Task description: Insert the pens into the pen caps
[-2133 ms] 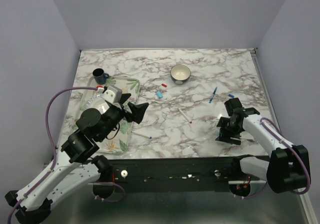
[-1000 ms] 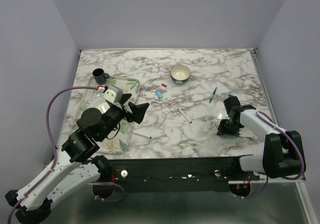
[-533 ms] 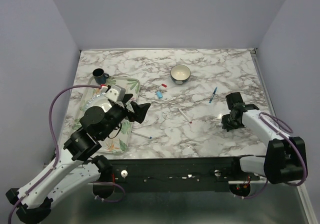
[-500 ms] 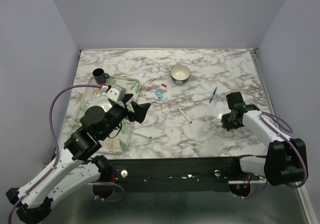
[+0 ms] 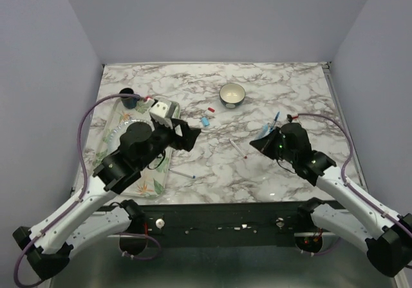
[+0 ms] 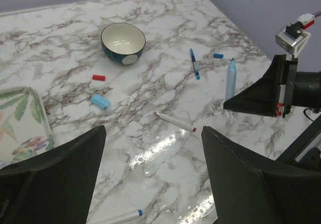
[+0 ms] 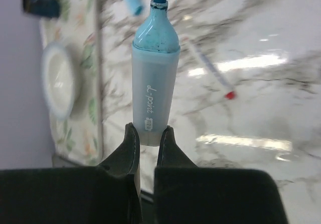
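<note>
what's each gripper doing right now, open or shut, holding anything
left gripper: open, nothing between its fingers
right gripper: closed on the pale blue marker, gripping its lower end

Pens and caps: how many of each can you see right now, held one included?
Pens: 4 (white red-tipped pen, white blue-tipped pen, dark blue pen, pale blue marker)
Caps: 3 (red cap, light blue cap, blue cap)
Total: 7

Left fingers (image 6: 50,184) spread wide; right fingers (image 7: 128,149) pinched together, wrist seemingly aloft.
</note>
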You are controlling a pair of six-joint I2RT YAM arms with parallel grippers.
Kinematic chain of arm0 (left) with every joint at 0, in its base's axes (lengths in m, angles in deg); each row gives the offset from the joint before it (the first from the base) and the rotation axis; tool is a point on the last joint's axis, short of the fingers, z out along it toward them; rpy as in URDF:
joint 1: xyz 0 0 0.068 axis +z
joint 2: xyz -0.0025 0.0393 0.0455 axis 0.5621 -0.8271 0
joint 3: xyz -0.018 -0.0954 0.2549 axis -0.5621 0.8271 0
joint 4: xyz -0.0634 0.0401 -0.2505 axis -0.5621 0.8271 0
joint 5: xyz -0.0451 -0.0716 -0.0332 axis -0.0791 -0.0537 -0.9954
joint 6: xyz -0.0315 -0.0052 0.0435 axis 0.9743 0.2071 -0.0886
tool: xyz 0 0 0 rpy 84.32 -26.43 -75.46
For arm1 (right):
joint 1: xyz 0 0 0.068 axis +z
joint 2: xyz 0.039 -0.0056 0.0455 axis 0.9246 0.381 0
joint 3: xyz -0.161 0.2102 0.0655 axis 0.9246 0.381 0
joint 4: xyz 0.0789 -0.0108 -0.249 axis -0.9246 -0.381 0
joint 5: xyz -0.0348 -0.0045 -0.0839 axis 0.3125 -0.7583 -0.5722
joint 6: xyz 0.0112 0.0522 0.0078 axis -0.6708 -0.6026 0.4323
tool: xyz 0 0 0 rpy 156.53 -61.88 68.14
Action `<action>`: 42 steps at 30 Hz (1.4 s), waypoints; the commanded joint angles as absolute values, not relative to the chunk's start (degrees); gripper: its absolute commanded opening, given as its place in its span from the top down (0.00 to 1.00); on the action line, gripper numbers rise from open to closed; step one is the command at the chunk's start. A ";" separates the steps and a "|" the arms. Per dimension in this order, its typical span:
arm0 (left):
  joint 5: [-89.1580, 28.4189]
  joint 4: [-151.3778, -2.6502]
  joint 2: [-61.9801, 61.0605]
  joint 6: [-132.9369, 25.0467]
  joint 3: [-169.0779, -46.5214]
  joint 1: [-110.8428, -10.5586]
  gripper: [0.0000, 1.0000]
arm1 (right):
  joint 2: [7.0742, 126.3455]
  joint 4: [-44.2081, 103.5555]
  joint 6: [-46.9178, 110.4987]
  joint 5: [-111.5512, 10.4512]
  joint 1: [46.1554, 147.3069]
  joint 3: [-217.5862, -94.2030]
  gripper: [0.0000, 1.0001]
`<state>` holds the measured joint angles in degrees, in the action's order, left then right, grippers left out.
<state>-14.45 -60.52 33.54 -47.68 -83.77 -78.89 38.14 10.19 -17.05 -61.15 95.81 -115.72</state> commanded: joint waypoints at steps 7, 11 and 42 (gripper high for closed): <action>-30.27 -57.69 14.59 -38.37 -98.82 -78.59 0.25 | 34.85 26.67 2.92 -53.17 118.02 -119.28 0.99; -36.68 -59.87 11.67 -37.05 -99.62 -78.59 0.29 | 35.81 27.54 3.71 -55.82 121.92 -120.60 0.99; -58.84 -86.68 17.02 -25.45 -86.00 -81.05 1.00 | 24.14 51.34 -4.19 -51.15 125.09 -105.77 0.50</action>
<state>-49.68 -73.87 13.60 -30.74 -88.73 -80.83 29.11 38.06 -0.09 -54.20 124.66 -111.77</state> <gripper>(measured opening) 0.075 0.501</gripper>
